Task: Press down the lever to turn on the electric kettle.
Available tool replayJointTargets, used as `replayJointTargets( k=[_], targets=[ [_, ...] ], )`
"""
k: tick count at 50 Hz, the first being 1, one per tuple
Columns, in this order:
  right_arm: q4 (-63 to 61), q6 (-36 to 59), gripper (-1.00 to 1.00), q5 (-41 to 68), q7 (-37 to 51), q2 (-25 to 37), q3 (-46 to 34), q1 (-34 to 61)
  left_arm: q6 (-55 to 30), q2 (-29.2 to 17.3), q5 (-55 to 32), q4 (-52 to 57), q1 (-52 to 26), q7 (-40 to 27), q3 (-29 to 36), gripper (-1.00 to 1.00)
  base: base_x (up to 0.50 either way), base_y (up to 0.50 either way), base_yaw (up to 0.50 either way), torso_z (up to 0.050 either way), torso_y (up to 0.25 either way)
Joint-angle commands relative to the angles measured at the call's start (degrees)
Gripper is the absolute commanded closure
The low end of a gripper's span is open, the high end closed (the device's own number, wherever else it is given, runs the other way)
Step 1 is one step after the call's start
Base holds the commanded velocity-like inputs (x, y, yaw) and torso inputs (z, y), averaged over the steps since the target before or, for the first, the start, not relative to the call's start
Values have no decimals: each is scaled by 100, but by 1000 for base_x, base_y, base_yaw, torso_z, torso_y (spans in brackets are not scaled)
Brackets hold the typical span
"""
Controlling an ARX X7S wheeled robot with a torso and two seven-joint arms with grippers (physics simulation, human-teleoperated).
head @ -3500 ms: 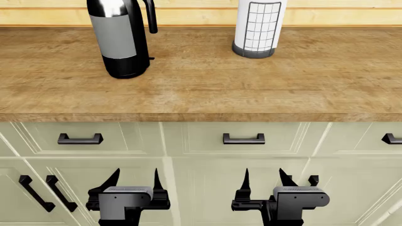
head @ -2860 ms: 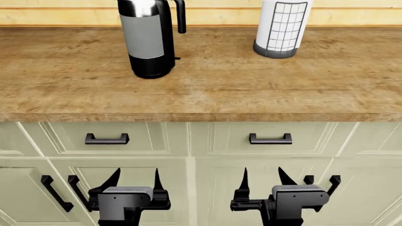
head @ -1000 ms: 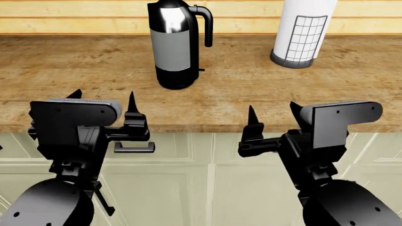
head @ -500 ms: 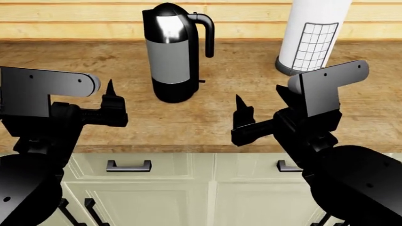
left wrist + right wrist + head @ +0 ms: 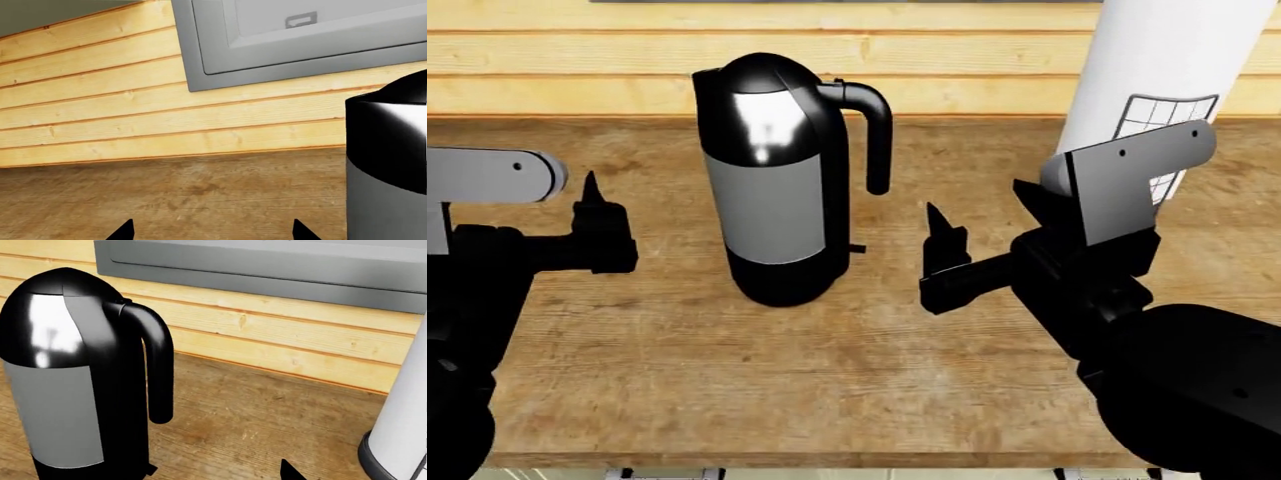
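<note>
**Both arms up at the worktop, lever not yet touched**

The electric kettle [image 5: 777, 190] stands upright on the wooden worktop [image 5: 694, 370], a little toward eleven o'clock from the middle of the head view, its curved handle [image 5: 874, 130] pointing to three o'clock. Down at the black base, on that same handle side, the lever [image 5: 856, 248] pokes out as a tiny dark tab. It is easy to miss.

The right end effector [image 5: 981, 235] hovers at about three o'clock from the kettle, near the handle but apart from it, jaws spread and holding nothing. The left end effector [image 5: 594, 225] hangs at nine o'clock of the kettle, well clear; only one of its fingers shows in the head view, but its wrist camera shows two fingertips [image 5: 123, 231] standing wide apart with bare wood between, so it is open too. A white cylinder in a wire-grid holder [image 5: 1154, 80] rises at two o'clock, close behind the right arm.

The risks, as I see them: the tab sits under the handle's overhang, so a finger coming straight down could land on the handle instead. A sideways push toward nine o'clock could slide or tip this tall, narrow kettle. And the right arm's elbow could brush the white cylinder if it swings outward.
</note>
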Motion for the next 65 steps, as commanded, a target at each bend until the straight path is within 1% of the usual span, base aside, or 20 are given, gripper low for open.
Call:
replayJointTargets(
  k=[1,10,14,18,19,24,28,35,45,55,65],
  targets=[
    [96,2,-100,330,347,132,-52,-26,41,-379,-1142,-171,91,-1071,-362,-100,500,4,0,0,0],
    [222,62,-100,643,724,191,-188,3,200,-546,-1509,-133,231,-1383,-482,-100,500,14,0,0,1],
    [309,120,-100,914,1113,226,-173,67,215,-615,-1759,-130,197,-1587,-512,-100,0,0,0,0,0],
    [491,116,-100,1081,1482,315,-250,84,301,-674,-1853,-98,258,-1653,-533,-100,0,0,0,0,0],
    [526,108,100,1111,1563,335,-275,83,326,-688,-1854,-93,273,-1653,-533,-100,0,0,0,0,0],
    [557,67,100,1382,1857,419,-331,150,412,-742,-1905,-90,318,-1698,-525,-100,0,0,0,0,0],
    [526,28,100,1544,1901,470,-518,205,490,-777,-1877,-83,368,-1677,-510,-100,0,0,0,0,0],
    [403,-211,100,1190,1573,531,-1007,7,567,-845,-1960,-95,392,-1745,-504,-100,0,0,0,0,0],
    [562,-196,100,1702,1882,166,-1342,-53,712,-950,-1998,-67,539,-1741,-567,-100,0,0,0,0,0],
    [602,-426,100,1523,1634,117,-1625,-97,808,-1046,-2125,-61,604,-1839,-606,-100,0,0,0,0,0],
    [716,-650,100,1330,1377,15,-1889,-4,939,-1084,-2019,-26,771,-1742,-620,-100,0,0,0,0,0]
  ],
)
